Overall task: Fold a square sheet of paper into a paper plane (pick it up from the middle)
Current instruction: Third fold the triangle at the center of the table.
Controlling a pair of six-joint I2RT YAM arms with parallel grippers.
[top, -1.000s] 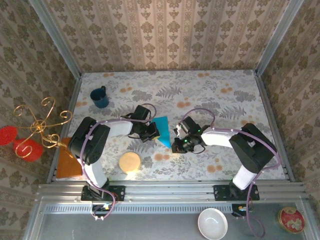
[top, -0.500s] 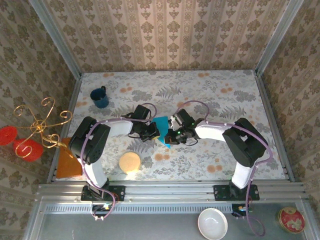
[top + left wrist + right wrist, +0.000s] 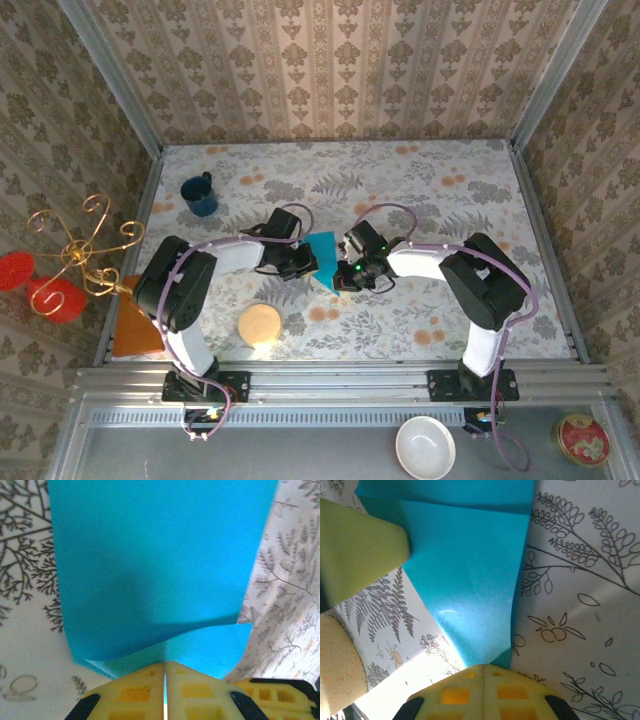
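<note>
I am seeing the sheet of paper lying partly folded on the flowered bench, near the middle, between my two arms. In the left wrist view the left end effector is pinching the sheet's near edge, fingers pressed together under a raised, curling layer. The right end effector is pressed together too, touching the sheet's pointed corner; I cannot tell whether paper is caught inside. A dark blue mug is standing well apart at far left.
</note>
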